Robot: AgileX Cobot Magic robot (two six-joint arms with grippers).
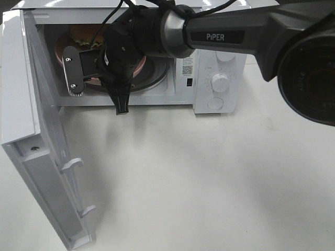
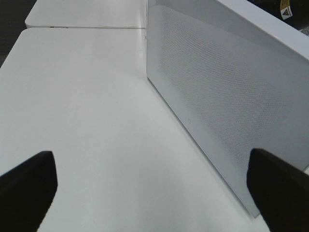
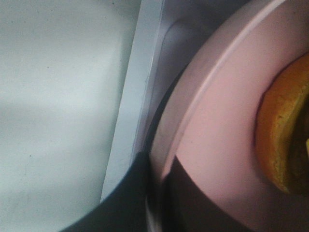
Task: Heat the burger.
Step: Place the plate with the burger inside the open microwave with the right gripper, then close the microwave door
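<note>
Right wrist view shows the right claw point(image 3: 157, 193) clenched on the rim of the pink plate point(image 3: 217, 121), with a dark finger on either side of the edge, right by the white front sill of the microwave point(image 1: 220, 63). The burger point(image 3: 285, 140) sits farther in on that plate, apart from the fingers, with a band of bare pink between it and the pinched rim. From the high camera, the burger lies in the far left of the oven cavity, beyond and left of the claw's black body. That body covers much of the plate and part of the bun. What shows is a glossy golden-brown dome with frilly green lettuce under it. Close up, its edge is a blurred orange-yellow with a darker layer. The oven door point(image 1: 47, 183) stands swung open on the left. The left claw point(image 2: 154, 193) is spread wide over the white table point(image 2: 87, 121), grasping nothing, just beside the door's perforated panel.
</note>
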